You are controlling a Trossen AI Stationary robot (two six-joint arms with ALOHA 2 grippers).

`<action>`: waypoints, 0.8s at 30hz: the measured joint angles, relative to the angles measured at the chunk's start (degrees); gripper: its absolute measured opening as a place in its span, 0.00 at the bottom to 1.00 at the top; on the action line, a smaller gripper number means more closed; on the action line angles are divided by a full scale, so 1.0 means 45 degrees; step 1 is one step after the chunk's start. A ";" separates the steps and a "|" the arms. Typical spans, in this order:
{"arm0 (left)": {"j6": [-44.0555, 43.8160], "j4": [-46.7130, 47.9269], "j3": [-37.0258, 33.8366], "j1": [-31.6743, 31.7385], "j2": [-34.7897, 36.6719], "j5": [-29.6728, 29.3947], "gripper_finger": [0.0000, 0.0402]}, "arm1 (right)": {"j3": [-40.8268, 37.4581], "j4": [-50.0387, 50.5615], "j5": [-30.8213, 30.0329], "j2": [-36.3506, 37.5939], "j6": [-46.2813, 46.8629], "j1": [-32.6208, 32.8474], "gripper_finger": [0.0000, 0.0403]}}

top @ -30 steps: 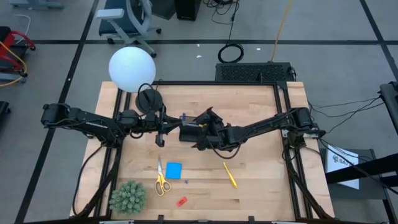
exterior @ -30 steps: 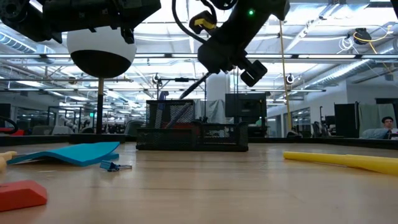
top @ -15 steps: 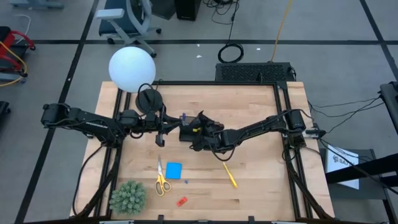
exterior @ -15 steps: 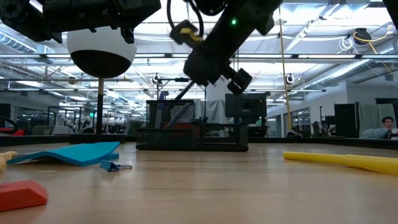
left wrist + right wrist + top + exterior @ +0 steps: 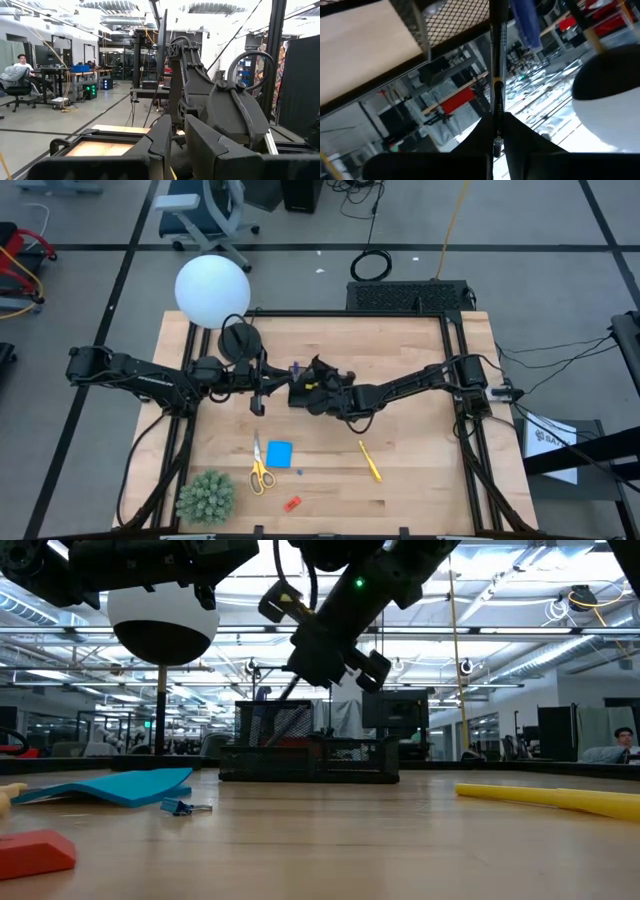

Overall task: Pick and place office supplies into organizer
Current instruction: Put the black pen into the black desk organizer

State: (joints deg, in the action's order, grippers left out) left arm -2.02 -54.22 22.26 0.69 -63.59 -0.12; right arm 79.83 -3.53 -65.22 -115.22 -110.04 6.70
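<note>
Swung leftward over the organizer (image 5: 303,392), right gripper (image 5: 312,385) jaws pinched on a black pen (image 5: 496,70). Best lowered plumb, tip into the taller section beneath, then released. Left gripper (image 5: 259,402) beside, narrowly parted, empty.

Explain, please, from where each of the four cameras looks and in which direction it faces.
High view: above the table, straight down; both arms, right gripper over the organizer.
Low view: table height, level across the wood; organizer, yellow pen, an arm overhead.
Left wrist view: on the left arm, facing the room; its own dark fingers.
Right wrist view: on the right arm; black pen pinched, mesh organizer beyond.
Shared: high and low both show the blue note pad.
</note>
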 joint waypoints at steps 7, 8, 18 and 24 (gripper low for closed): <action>0.0010 0.0000 0.0000 -0.0005 0.0000 0.0000 0.16 | -0.0005 -0.0506 0.0480 0.0000 -0.0437 -0.0005 0.03; 0.0010 0.0000 0.0000 0.0000 0.0000 0.0000 0.16 | -0.0005 -0.0495 0.0484 -0.0004 -0.0437 -0.0005 0.03; 0.0010 0.0000 0.0000 0.0000 0.0000 0.0000 0.16 | -0.0005 -0.0503 0.0464 0.0000 -0.0179 -0.0053 0.15; 0.0015 0.0000 0.0000 0.0000 0.0000 0.0000 0.16 | -0.0005 -0.0505 0.0492 0.0000 0.0083 -0.0058 0.22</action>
State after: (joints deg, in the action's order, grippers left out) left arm -1.96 -54.22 22.26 0.69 -63.59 -0.12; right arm 79.81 -5.80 -63.01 -115.22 -109.66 6.44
